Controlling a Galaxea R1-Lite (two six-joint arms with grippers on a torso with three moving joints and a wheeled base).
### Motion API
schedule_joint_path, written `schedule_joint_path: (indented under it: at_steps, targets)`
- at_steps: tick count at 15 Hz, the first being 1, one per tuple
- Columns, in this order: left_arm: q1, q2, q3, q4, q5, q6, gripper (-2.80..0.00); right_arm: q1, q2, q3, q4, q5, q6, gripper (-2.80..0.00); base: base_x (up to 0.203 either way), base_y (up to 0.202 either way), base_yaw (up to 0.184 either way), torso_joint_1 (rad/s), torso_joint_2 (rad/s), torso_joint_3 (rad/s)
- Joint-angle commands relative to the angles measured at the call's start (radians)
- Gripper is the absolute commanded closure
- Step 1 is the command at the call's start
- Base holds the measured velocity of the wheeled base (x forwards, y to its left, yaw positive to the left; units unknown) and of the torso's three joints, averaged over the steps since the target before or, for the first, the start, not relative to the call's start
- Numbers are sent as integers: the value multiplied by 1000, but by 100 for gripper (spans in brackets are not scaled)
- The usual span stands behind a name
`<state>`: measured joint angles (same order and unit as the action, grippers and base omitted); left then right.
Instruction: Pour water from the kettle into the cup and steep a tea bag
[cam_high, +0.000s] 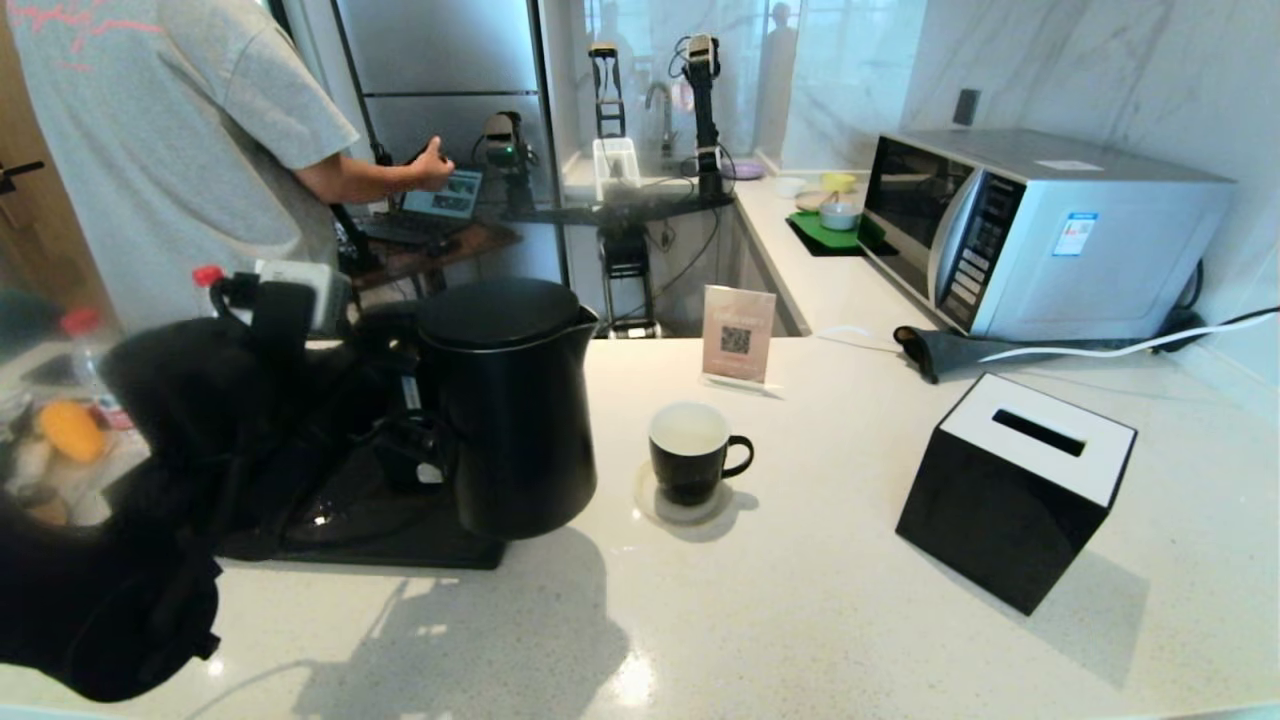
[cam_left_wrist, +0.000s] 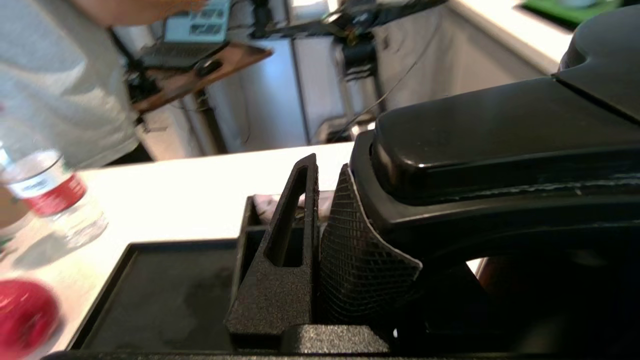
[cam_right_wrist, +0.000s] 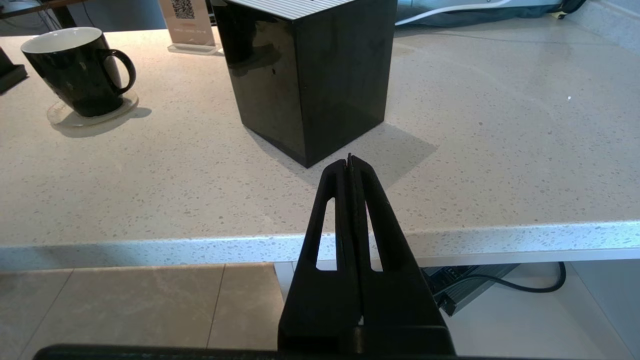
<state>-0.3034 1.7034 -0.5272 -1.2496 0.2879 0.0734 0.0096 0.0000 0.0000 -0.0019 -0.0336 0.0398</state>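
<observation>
The matte black kettle (cam_high: 515, 420) is held upright in the air above the right end of a black tray (cam_high: 350, 535), its spout towards the cup. My left gripper (cam_high: 405, 405) is shut on the kettle's loop handle (cam_left_wrist: 500, 145). One finger (cam_left_wrist: 287, 250) and a mesh pad show against the handle; the other finger is hidden behind it. The black cup (cam_high: 690, 455) with a white inside stands on a round coaster to the right of the kettle, also seen as the cup (cam_right_wrist: 75, 67). My right gripper (cam_right_wrist: 350, 160) is shut and empty, at the counter's front edge. Water and tea bag are out of view.
A black tissue box (cam_high: 1010, 500) stands right of the cup. A QR sign (cam_high: 738, 335) is behind it and a microwave (cam_high: 1040, 235) at back right. A water bottle (cam_left_wrist: 50, 195) and a red object (cam_left_wrist: 22, 317) lie left of the tray. A person (cam_high: 160, 140) stands back left.
</observation>
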Motion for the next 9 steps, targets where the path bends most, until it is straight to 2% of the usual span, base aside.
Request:
schedule_joint_path:
  at_steps: [1, 6, 9]
  targets:
    - [-36, 5, -48, 61, 38, 0, 0, 1, 0, 0, 0, 0, 0, 0, 0, 0, 0, 0, 0, 0]
    - [-103, 33, -152, 167, 140, 38, 0, 1, 0, 0, -1, 0, 0, 0, 0, 0, 0, 0, 0, 0]
    - [-114, 28, -163, 203, 155, 97, 0, 1, 0, 0, 0, 0, 0, 0, 0, 0, 0, 0, 0, 0]
